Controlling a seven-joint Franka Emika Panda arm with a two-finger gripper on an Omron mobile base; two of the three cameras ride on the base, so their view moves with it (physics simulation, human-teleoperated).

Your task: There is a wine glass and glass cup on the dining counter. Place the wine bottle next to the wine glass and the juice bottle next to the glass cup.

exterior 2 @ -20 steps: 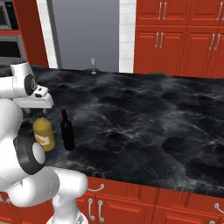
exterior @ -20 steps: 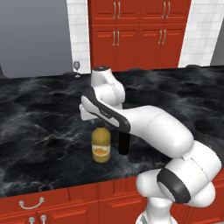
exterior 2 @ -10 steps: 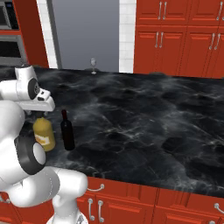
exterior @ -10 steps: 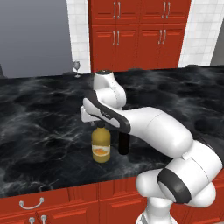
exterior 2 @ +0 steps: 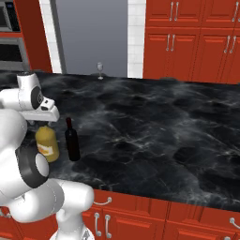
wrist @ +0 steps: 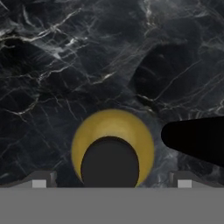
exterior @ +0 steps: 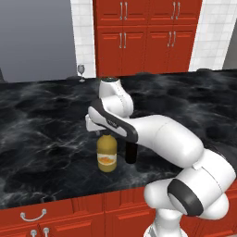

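The juice bottle (exterior: pixel 107 155), squat and yellow-orange with a black cap, stands upright near the front edge of the dining counter (exterior: pixel 41 129), a glossy black stone top veined in white. In my hand view I look straight down on it: the black cap sits in the middle of the round yellow shoulder (wrist: pixel 113 144), between my two finger tips (wrist: pixel 40 180). My claw (exterior: pixel 98 129) hangs directly above the cap, spread wide and holding nothing. Just to the right of the juice bottle stands the wine bottle (exterior 2: pixel 71 140), slim and nearly black with a dark red top, close beside it but apart. Far across the counter, at its back edge and to the left, stands the small clear wine glass (exterior: pixel 81 72). Behind the counter are red cabinet doors (exterior: pixel 139 37).
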